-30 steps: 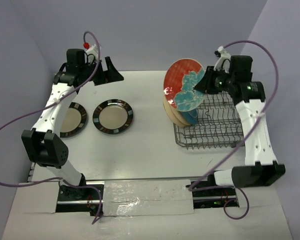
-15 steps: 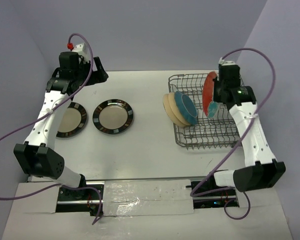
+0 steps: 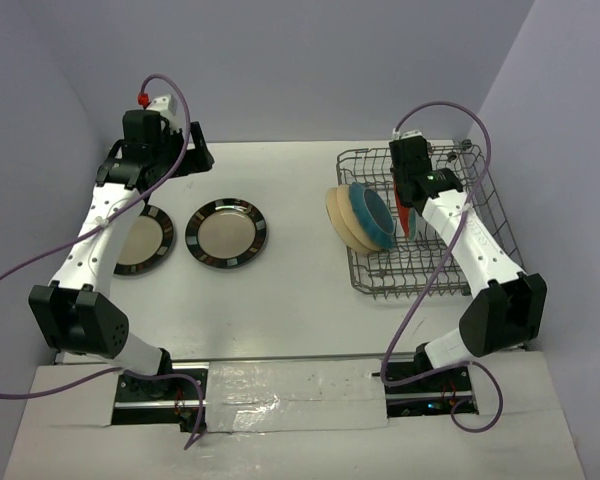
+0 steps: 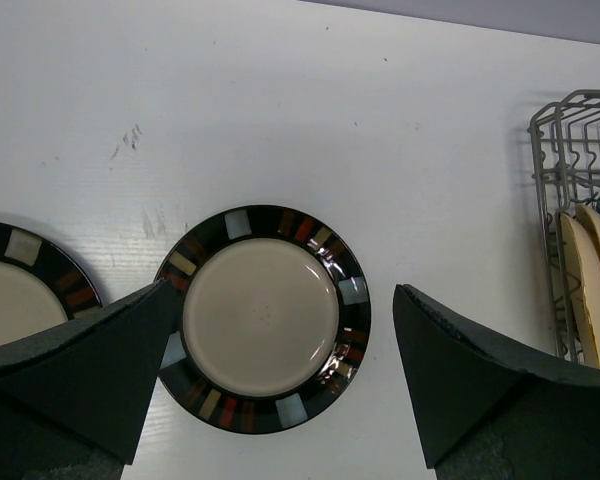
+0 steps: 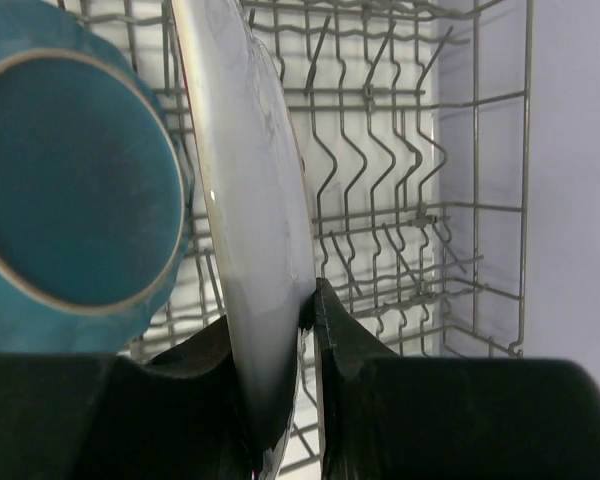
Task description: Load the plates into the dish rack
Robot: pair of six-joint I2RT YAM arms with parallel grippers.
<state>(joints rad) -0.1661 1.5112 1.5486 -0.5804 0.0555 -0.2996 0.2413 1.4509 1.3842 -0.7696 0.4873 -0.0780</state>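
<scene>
R tool (image 5: 275,310) clamped on rim of red plate (image 3: 407,213), upright in dish rack (image 3: 485,215) just right of teal plate (image 5: 70,190), L tool (image 4: 285,295) gaping over striped-rim plate (image 4: 263,318) on desk (image 4: 280,100), risk: release before rim seats btwn tines (image 5: 380,160) & it tips onto teal one.

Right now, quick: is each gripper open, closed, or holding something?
Left gripper: open, empty, above a striped-rim plate.
Right gripper: shut on the red plate, held on edge inside the dish rack.
</scene>
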